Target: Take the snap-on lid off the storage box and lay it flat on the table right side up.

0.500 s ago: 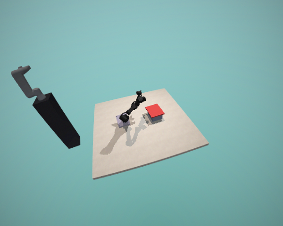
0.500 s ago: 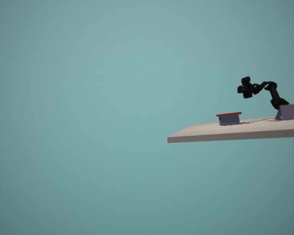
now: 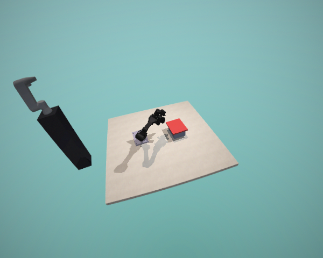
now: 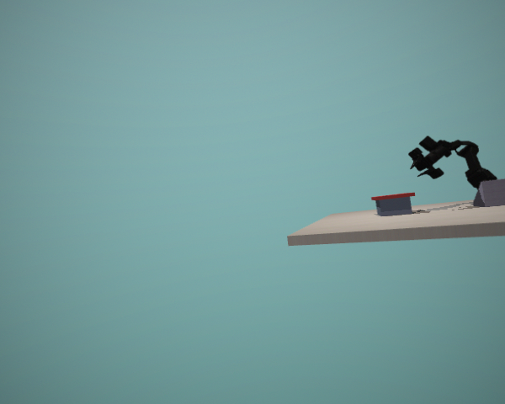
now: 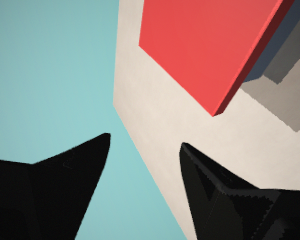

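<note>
Two fingers of my gripper [image 5: 145,142] stand partly spread with nothing between them, hanging in the air above the table [image 3: 167,172] and a little to the base side of the storage box [image 4: 394,205]. That box sits on the table with its red lid [image 3: 176,126] snapped on, flat and level; from the wrist I see the lid's top and two corners, well ahead of my fingertips. I judge this to be the approach, with no contact made yet. To do it well I should come down at one edge of the lid, square my jaws to that edge and pinch only the overhanging rim, never the grey wall beneath. Lifting should start gently at one side, peeling the snap loose rather than yanking straight up, since a hard pull could drag the box along.
</note>
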Available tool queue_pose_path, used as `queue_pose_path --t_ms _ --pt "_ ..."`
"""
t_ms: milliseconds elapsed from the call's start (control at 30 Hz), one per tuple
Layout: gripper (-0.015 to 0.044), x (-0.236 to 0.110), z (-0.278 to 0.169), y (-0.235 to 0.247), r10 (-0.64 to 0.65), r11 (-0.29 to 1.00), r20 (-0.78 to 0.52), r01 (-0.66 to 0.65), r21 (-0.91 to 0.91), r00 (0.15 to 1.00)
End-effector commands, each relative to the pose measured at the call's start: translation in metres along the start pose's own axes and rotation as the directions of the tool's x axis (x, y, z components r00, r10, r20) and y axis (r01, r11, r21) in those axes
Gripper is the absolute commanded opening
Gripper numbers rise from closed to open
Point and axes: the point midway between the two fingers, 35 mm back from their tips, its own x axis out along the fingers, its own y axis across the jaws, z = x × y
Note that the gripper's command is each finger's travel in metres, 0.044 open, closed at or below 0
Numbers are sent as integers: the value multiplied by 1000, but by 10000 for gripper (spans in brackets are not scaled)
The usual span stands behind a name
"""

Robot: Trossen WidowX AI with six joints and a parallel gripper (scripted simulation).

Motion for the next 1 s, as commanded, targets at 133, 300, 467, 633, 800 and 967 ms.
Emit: queue_pose_path --t_ms 133,300,467,633,800,967 --pt "235 -39 62 -23 -128 992 409 108 72 903" --pt "235 -39 62 -23 -128 992 409 108 72 903" --pt "235 -38 59 -22 -132 991 400 114 67 907" --pt "235 -25 67 -44 -131 991 407 110 74 904" --pt "235 -13 73 -67 -127 992 410 107 71 903" --pt "235 -11 74 -67 -128 992 410 108 72 903"
